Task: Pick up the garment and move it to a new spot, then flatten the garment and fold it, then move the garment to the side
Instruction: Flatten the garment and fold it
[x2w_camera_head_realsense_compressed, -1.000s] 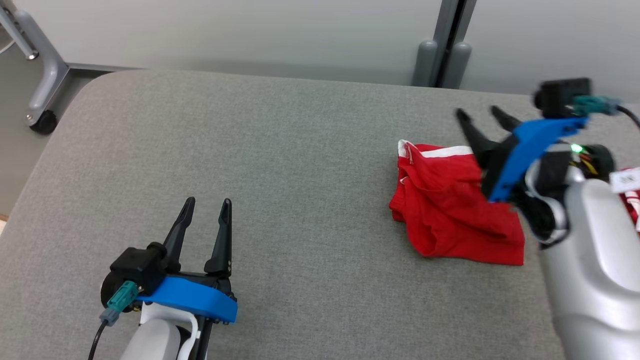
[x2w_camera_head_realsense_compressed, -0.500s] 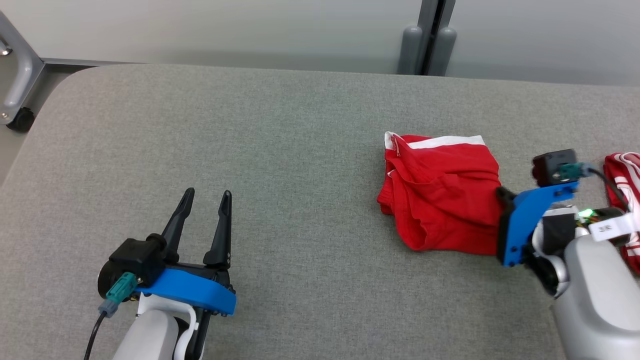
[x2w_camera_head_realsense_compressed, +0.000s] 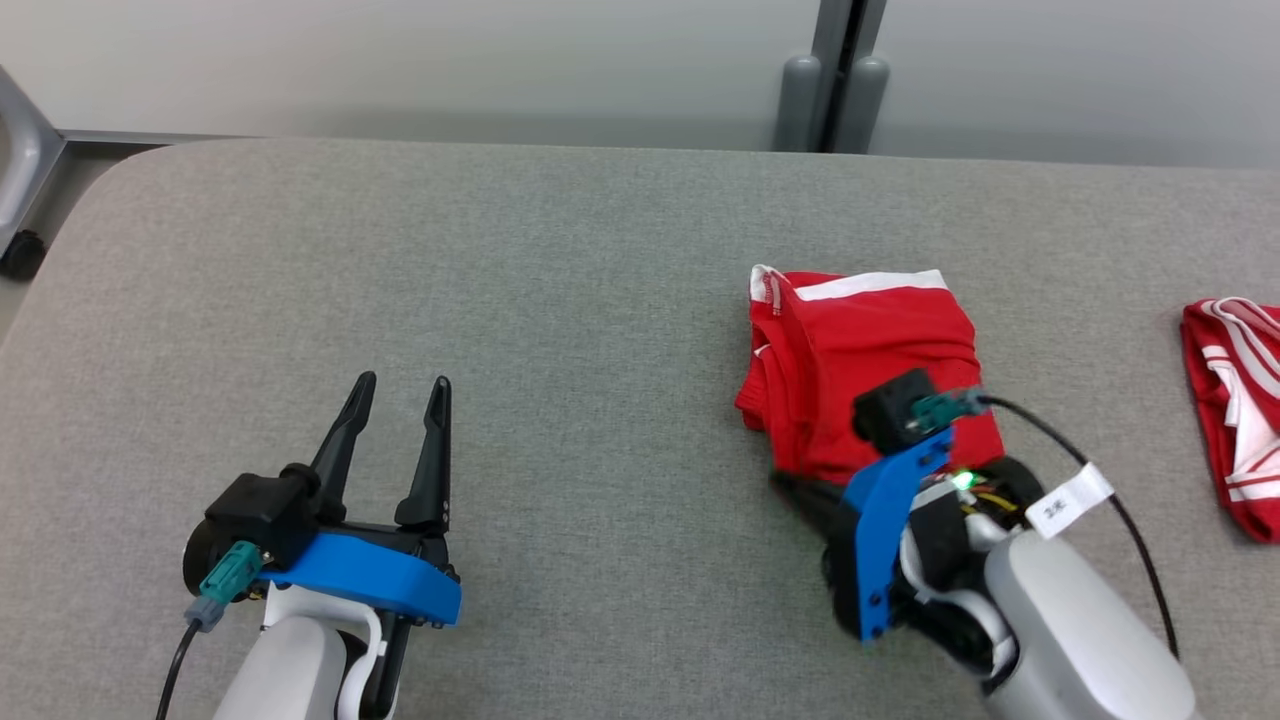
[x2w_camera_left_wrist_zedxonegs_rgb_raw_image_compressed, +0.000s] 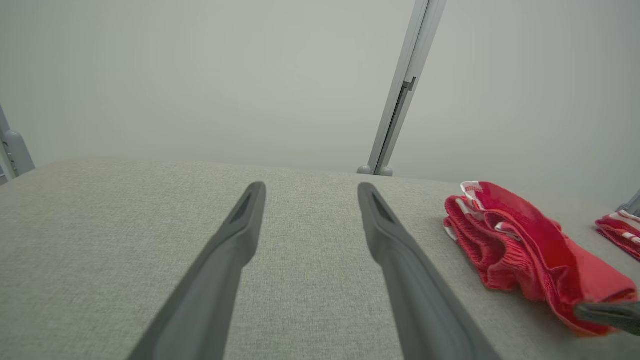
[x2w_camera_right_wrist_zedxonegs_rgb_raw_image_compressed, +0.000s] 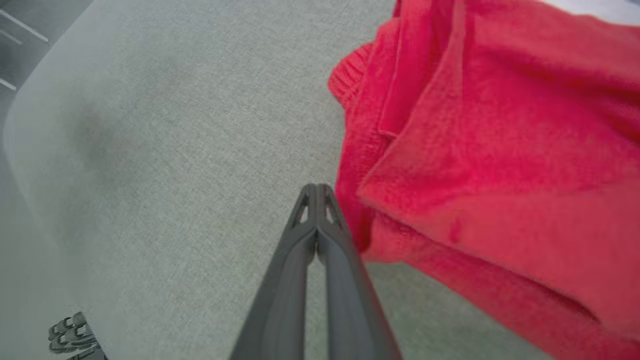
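Our right claw (x2w_camera_right_wrist_zedxonegs_rgb_raw_image_compressed: 316, 189) had just swung round the folded red garment (x2w_camera_head_realsense_compressed: 870, 340). A second earlier it hung spread wide above the garment's far right side. Now it lay low over the grey bench (x2w_camera_head_realsense_compressed: 560, 300) at the garment's near left corner, its two dark fingers (x2w_camera_right_wrist_zedxonegs_rgb_raw_image_compressed: 295, 270) pressed flat together and gripping nothing. In the right wrist view the shut tips sat just beside the cloth's thick folded edge; we could not tell whether they touched it. The garment itself lay right of the bench's middle, white trim along its far edge, in much the same compact fold as before. Our left claw (x2w_camera_head_realsense_compressed: 402, 382) hovered wide and empty over the near left of the bench, well apart from the cloth. A second red-and-white garment (x2w_camera_head_realsense_compressed: 1230, 400) lay at the bench's right edge. We judged the folding done, and the shut claw placed to nudge the bundle, or slide under it, and move it aside.
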